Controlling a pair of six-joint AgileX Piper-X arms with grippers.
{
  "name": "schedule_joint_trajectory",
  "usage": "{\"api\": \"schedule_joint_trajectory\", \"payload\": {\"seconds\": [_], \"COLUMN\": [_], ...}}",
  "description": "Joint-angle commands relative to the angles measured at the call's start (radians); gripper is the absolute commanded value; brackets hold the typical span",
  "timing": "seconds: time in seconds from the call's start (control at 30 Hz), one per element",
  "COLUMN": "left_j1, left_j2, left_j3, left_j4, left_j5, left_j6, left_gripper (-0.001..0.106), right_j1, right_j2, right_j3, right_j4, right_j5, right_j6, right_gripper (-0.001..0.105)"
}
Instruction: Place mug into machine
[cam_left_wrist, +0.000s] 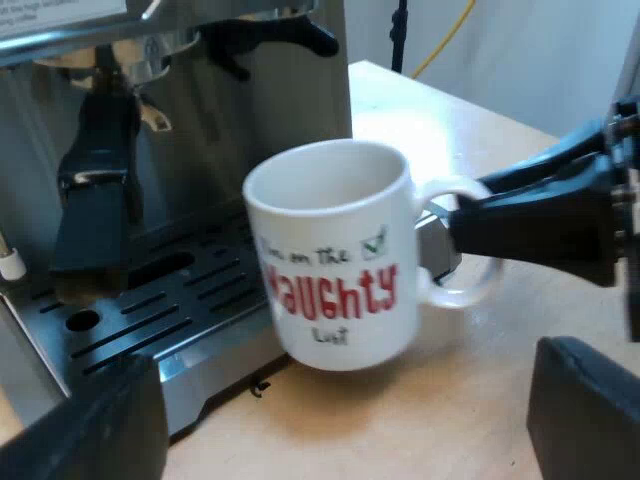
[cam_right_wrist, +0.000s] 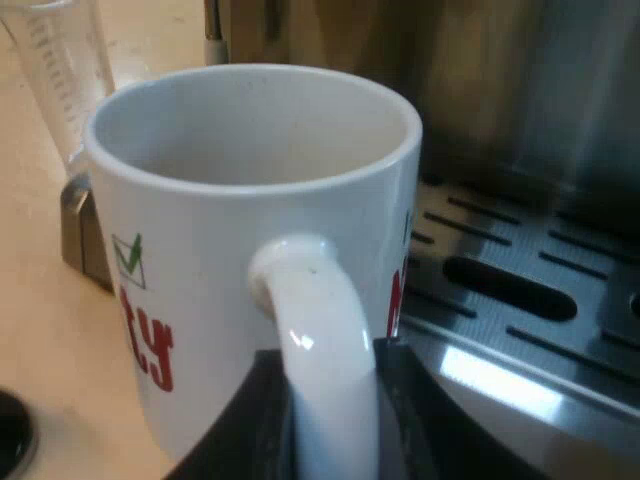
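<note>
A white mug (cam_left_wrist: 330, 250) with red lettering and a green tick hangs slightly tilted at the front corner of the espresso machine's drip tray (cam_left_wrist: 150, 315). My right gripper (cam_left_wrist: 530, 225) reaches in from the side and is shut on the mug's handle (cam_right_wrist: 320, 330); in its own view the black fingers (cam_right_wrist: 405, 415) clamp that handle, and the mug (cam_right_wrist: 230, 230) is empty inside. My left gripper (cam_left_wrist: 335, 430) hovers low over the table before the mug, open with nothing between its fingers.
The metal holder's dark handle (cam_left_wrist: 95, 190) hangs locked under the machine's brew head, above the slotted tray (cam_right_wrist: 520, 290). A measuring glass (cam_right_wrist: 60, 80) stands on the wooden table (cam_left_wrist: 460, 400) beyond the mug. A small metal block (cam_right_wrist: 80, 235) sits beside the mug.
</note>
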Motion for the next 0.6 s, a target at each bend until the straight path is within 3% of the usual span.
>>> {"api": "schedule_joint_trajectory", "payload": {"seconds": [0.03,0.3,0.6], "left_j1": [0.002,0.002,0.002], "left_j2": [0.001,0.001,0.001], "left_j3": [0.0,0.0,0.0], "left_j4": [-0.017,-0.017,-0.017], "left_j5": [0.007,0.03,0.052], "left_j6": [0.001,-0.006,-0.006], "left_gripper": [0.081,0.081,0.081], "right_j1": [0.001,0.001,0.001], "right_j2": [0.024,0.121,0.25], "right_j3": [-0.025,-0.058,-0.157], "right_j4": [-0.142,-0.188,-0.213], "right_j5": [0.053,0.063,0.11], "right_j6": [0.0,0.0,0.0], "right_gripper": [0.0,0.0,0.0]}}
